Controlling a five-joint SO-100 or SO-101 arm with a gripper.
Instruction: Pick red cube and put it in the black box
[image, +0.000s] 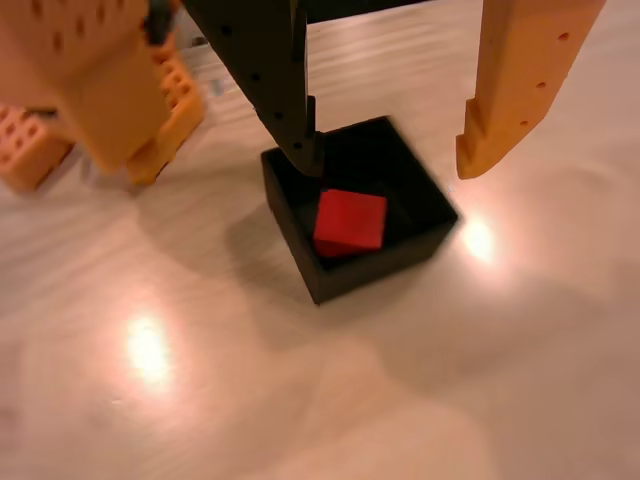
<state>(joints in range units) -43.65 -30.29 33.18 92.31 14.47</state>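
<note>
Leftmost in my wrist view, I see orange robot hardware resting on the pale tabletop, with blocky perforated parts spreading toward the edge. Moving right, the dark finger comes down from the top, its tip hanging over the back left rim of the black box. Inside that box lies the red cube, resting on the floor of the box, slightly turned and close to the front wall, touching neither finger. Further right, the orange finger hangs well apart from the dark one, so the gripper stands wide and holds nothing. I judge the placing done, with only a withdrawal left. The cube looks small, rigid and light, with flat matte faces that should grip without slipping or crushing; if I had to take it again, I would close on two opposite side faces, though the box walls would crowd the fingers. Bright glare spots on the tabletop sit near the box's right corner and lower left.
</note>
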